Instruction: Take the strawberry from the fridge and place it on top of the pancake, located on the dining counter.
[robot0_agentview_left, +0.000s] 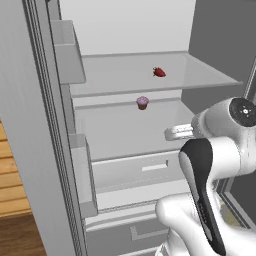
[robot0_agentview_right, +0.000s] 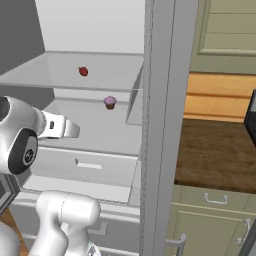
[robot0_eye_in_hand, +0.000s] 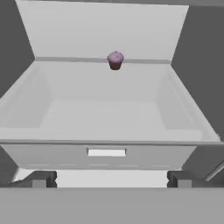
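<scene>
Strawberry (robot0_agentview_left: 159, 72): small glossy red cone on smooth white fridge (robot0_agentview_left: 125, 30) shelf.

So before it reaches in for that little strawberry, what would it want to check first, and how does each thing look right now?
1. Fridge door open: ok, the shelves are in plain sight.
2. Strawberry found: ok, it lies alone on the upper shelf.
3. Not mixed up with the cupcake: ok, the cupcake sits one shelf lower, at the back.
4. Gripper open and empty: ok, the fingertips stand wide apart with nothing between them.
5. Hand aimed at the berry: not ok, the hand view faces the cupcake's shelf, so it probably needs to rise.
6. Clear path to the upper shelf: ok, as far as the base views show.
</scene>
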